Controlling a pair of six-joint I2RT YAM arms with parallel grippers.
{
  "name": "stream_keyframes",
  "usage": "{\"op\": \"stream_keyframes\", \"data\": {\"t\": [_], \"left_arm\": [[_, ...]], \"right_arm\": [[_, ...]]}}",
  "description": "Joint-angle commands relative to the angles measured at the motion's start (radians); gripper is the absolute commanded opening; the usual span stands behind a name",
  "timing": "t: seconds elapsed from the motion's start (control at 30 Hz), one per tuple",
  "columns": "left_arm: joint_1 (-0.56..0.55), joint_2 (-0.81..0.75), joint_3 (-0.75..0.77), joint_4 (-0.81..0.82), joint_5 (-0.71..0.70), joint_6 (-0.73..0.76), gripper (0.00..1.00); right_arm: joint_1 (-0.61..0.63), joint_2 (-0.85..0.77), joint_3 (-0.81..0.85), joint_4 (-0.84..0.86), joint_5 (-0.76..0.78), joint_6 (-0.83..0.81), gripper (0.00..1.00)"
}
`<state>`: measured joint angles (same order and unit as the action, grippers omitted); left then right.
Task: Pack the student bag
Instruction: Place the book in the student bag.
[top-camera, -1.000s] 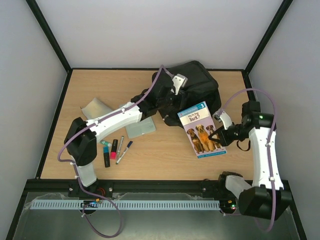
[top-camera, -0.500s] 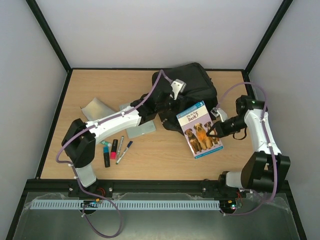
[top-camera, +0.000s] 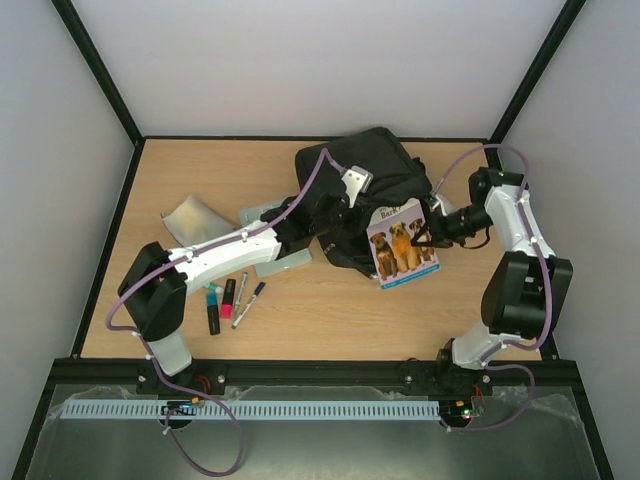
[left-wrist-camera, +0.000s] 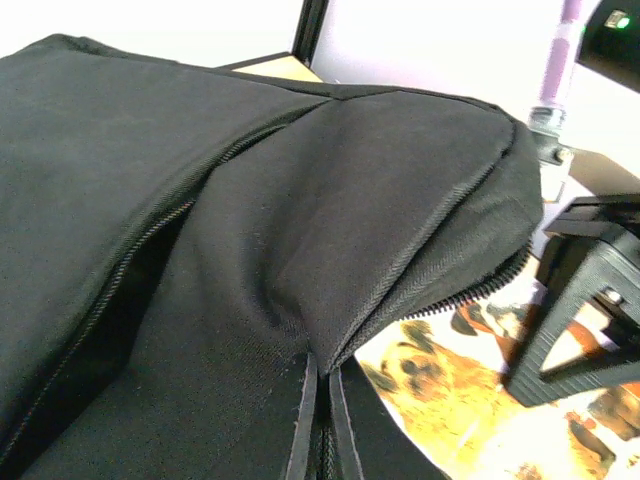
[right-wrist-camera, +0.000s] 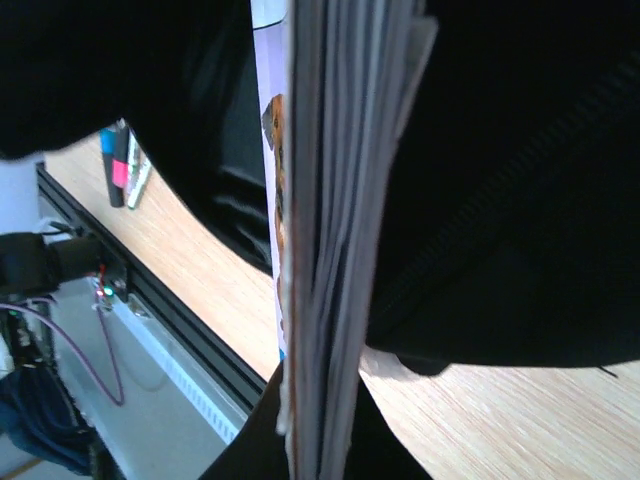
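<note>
entering student bag (top-camera: 392, 160), book (top-camera: 403, 245) lifted, tilted

The top camera looks steeply down from the near side over the whole table (top-camera: 330, 300). Both wrist cameras sit very close, sharing the student bag (left-wrist-camera: 200, 200) and the book (left-wrist-camera: 440, 375).

Book (top-camera: 403, 245) partly in student bag (top-camera: 380, 165); pens (top-camera: 230, 300) left.

The wooden table (top-camera: 330, 320) carries the student bag (top-camera: 385, 160) at its back, markers (top-camera: 228, 300) front left and a grey sheet (top-camera: 190, 215).
</note>
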<state>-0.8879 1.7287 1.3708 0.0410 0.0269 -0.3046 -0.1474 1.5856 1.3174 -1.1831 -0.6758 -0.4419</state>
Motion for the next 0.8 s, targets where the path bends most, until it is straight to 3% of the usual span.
{"op": "stream_keyframes", "data": {"t": [0.0, 0.37, 0.6, 0.77], "left_arm": [[-0.039, -0.036, 0.027, 0.124, 0.002, -0.013, 0.02], [-0.065, -0.014, 0.017, 0.127, -0.043, -0.019, 0.02], [-0.057, -0.027, -0.008, 0.114, -0.248, -0.108, 0.02], [-0.037, -0.017, -0.017, 0.140, -0.187, -0.138, 0.03]], "right_arm": [[0.009, 0.054, 0.069, -0.050, -0.111, 0.069, 0.01], [0.061, 0.080, -0.012, 0.034, -0.075, 0.110, 0.01], [0.066, 0.131, -0.031, 0.043, -0.094, 0.094, 0.01], [0.073, 0.161, -0.051, 0.045, -0.154, 0.069, 0.01]]}}
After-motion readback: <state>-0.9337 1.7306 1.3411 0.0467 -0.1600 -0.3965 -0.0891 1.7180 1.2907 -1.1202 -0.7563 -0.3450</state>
